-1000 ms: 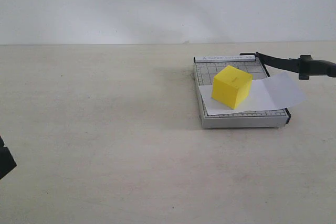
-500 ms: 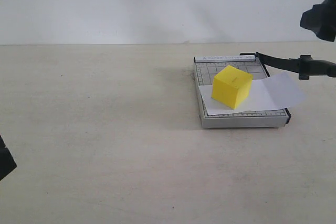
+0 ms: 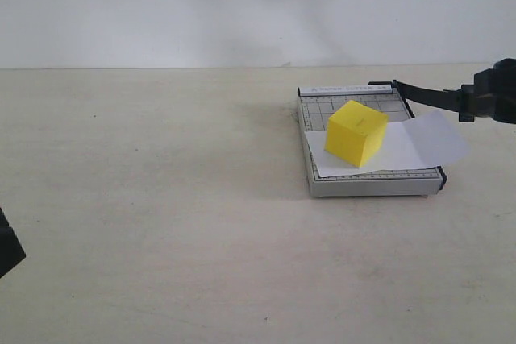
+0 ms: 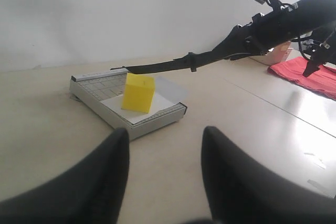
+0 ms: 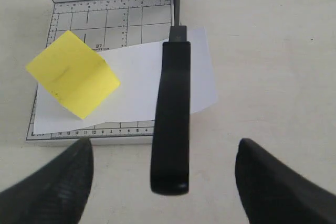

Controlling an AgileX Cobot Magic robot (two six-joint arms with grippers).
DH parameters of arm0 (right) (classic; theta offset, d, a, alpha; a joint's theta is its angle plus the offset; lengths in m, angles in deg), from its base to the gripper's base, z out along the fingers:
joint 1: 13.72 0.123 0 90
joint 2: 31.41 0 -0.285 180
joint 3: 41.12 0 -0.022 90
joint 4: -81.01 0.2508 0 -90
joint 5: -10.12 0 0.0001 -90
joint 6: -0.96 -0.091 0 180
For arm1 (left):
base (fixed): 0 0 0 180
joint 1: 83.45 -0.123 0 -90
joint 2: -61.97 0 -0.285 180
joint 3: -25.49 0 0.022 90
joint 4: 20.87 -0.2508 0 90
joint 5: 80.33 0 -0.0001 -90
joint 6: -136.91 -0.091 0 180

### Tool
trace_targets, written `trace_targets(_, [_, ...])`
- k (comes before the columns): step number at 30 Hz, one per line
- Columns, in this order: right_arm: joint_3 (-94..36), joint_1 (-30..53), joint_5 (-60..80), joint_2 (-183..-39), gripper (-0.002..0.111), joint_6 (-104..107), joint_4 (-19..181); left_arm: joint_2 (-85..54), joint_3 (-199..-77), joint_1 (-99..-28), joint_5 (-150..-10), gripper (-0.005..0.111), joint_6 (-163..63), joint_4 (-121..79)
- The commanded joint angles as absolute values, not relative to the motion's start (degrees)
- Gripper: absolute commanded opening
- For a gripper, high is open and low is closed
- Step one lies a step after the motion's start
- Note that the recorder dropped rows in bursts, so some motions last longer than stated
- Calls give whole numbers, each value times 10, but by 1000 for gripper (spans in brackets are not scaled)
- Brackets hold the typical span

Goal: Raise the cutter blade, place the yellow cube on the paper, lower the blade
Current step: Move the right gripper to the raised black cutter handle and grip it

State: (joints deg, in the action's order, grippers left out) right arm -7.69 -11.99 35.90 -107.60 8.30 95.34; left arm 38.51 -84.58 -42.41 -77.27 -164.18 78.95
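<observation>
From the side, the yellow cube (image 3: 355,133) sits on the paper (image 3: 419,144), and the paper lies on the grey cutter board (image 3: 355,185). The cutter blade (image 3: 427,94) is lifted up, and the right claw (image 3: 498,93) is by its thick end. In the left wrist view, the left claw (image 4: 165,161) is partly open and holds nothing, well away from the cube. In the right wrist view, the right claw (image 5: 164,153) is wide open. The blade's thick end is between its fingers (image 5: 58,182), but they are not squeezing it.
</observation>
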Motion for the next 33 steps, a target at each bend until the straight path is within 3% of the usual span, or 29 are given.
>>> trace_targets(1, [-80, -118, 360, -1077, 71, 79, 944, 386, -843, -421, -776, 42, -1639, 791])
trace_targets(5, [-80, -118, 360, -1077, 65, 79, 944, 386, -843, -421, -776, 42, -1639, 791])
trace_targets(14, [-80, -118, 360, -1077, 12, 77, 947, 386, -843, -421, -776, 42, -1639, 791])
trace_targets(17, [-80, -118, 360, -1077, -1, 78, 947, 386, -843, -421, -776, 42, -1639, 791])
trace_targets(33, [-44, -118, 366, -1079, 0, 79, 946, 386, -843, -421, -773, 42, -1639, 791])
